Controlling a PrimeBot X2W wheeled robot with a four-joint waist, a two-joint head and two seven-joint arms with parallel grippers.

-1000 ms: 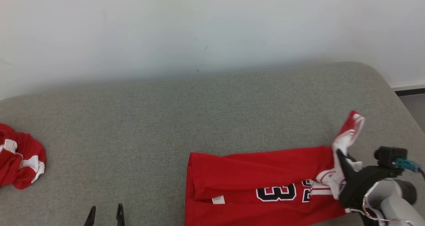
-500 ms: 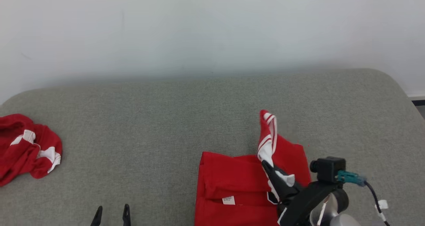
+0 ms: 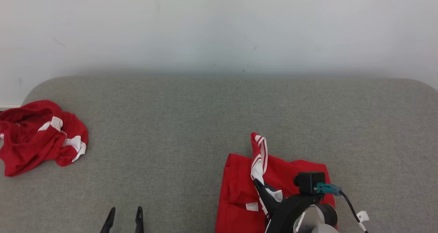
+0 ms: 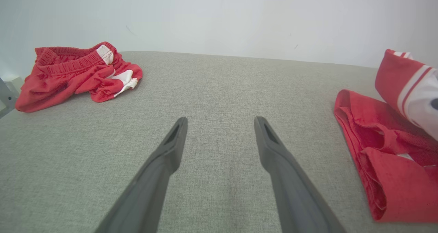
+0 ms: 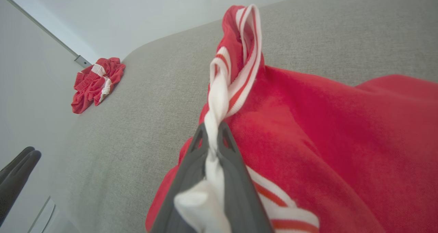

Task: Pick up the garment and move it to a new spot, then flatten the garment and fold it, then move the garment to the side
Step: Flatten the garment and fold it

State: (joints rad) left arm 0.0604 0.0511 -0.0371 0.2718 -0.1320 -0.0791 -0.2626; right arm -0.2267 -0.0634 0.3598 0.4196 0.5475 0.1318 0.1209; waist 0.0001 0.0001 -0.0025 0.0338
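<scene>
Fold under way: nearest us, our right end effector (image 3: 261, 186) is clamped on the white striped trim (image 3: 257, 154) of the red jersey (image 3: 239, 181), while the left end effector (image 3: 124, 214) hovers with its fingers apart over the bare surface (image 3: 171, 130). Within the last second that trim end has travelled leftward across the body (the head camera swung too), so the jersey now lies doubled. We judge the halving nearly done, with release and smoothing next. Farther left lie crumpled red shorts (image 3: 34, 140).

no legible text; the tag (image 3: 252, 206) on the garment (image 3: 239, 178) is too small.
</scene>
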